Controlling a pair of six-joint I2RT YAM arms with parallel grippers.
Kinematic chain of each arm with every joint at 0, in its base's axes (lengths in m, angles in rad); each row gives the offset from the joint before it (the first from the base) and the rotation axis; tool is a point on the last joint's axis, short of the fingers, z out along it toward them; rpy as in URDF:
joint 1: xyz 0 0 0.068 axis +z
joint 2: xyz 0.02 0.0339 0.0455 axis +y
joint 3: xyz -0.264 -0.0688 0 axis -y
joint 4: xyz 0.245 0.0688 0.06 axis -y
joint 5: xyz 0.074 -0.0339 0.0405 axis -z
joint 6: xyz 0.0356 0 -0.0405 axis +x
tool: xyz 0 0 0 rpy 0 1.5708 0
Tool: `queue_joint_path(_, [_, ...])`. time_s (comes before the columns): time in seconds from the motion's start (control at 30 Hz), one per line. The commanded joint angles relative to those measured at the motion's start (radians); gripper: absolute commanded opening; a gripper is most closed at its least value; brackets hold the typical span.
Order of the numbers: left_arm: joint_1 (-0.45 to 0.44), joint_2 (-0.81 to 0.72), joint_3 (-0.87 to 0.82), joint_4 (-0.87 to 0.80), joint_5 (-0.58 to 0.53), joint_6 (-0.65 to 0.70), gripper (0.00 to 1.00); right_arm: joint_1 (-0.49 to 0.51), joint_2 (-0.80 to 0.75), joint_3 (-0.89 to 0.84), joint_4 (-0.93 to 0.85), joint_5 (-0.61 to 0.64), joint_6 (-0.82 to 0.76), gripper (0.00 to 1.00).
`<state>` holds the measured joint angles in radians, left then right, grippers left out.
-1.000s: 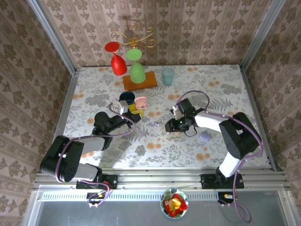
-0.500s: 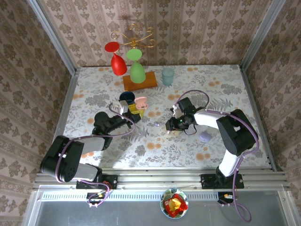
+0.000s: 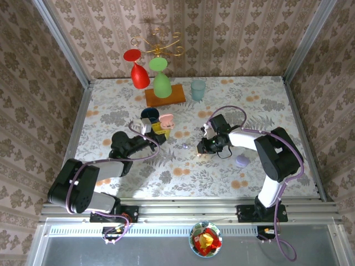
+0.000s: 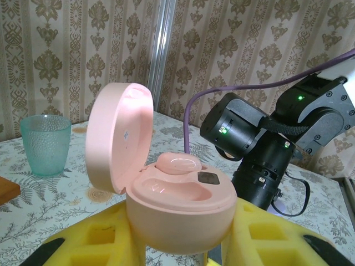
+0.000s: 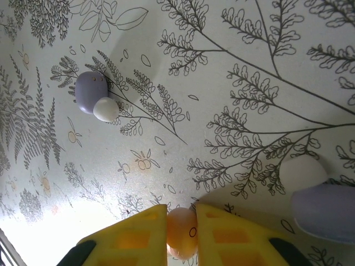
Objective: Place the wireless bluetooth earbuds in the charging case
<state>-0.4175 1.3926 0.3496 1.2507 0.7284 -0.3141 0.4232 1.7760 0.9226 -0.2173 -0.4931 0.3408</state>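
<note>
From above, the left gripper [image 3: 156, 132] is left of the middle of the picture. Its yellow jaws are pressed on a pink charging case [image 3: 166, 121], which stands open with its lid up. The right gripper [image 3: 201, 148] is low over the flowery table [image 3: 111, 100], a bit right of the middle. A tiny lilac earbud [image 3: 183, 147] lies on the table between the two grippers, nearer the right one. A lilac case [image 3: 242, 161] lies further right, beside the right arm. At the top hang a red glass [image 3: 138, 72] and a green glass [image 3: 161, 80] upside down on a gold metal rack, with a teal cup [image 3: 198, 88] next to them.

The left wrist camera has the pink charging case in the middle, held between the yellow fingers [image 4: 91, 244]. Its lid leans back to the left. One pink earbud [image 4: 178, 163] sits in the far pocket; the near pocket is bare (a smooth dip). The teal cup is at the left edge, and the black right arm is on the right.

In the right wrist camera, the yellow jaws at the bottom pinch a peach-pink earbud [image 5: 182, 226]. The lilac earbud, with its white tip, lies on the table at the upper left. A lilac and white thing [image 5: 324, 213] is cut off at the right edge; I cannot tell what it is.
</note>
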Motion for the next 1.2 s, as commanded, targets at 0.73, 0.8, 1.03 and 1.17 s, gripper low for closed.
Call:
queue_joint_path(0.73, [-0.065, 0.130, 0.040, 0.034, -0.108, 0.144, 0.25, 0.177, -0.266, 0.353, -0.279, 0.291, -0.065, 0.16])
queue_joint_path(0.8, [-0.068, 0.132, 0.042, 0.035, -0.107, 0.149, 0.25, 0.194, -0.253, 0.401, -0.279, 0.291, -0.076, 0.16])
queue_joint_path(1.03, [-0.083, 0.134, 0.043, 0.037, -0.101, 0.174, 0.25, 0.240, -0.169, 0.541, -0.286, 0.287, -0.103, 0.16])
queue_joint_path(1.17, [-0.089, 0.132, 0.046, 0.037, -0.101, 0.178, 0.25, 0.257, -0.139, 0.586, -0.290, 0.275, -0.114, 0.16])
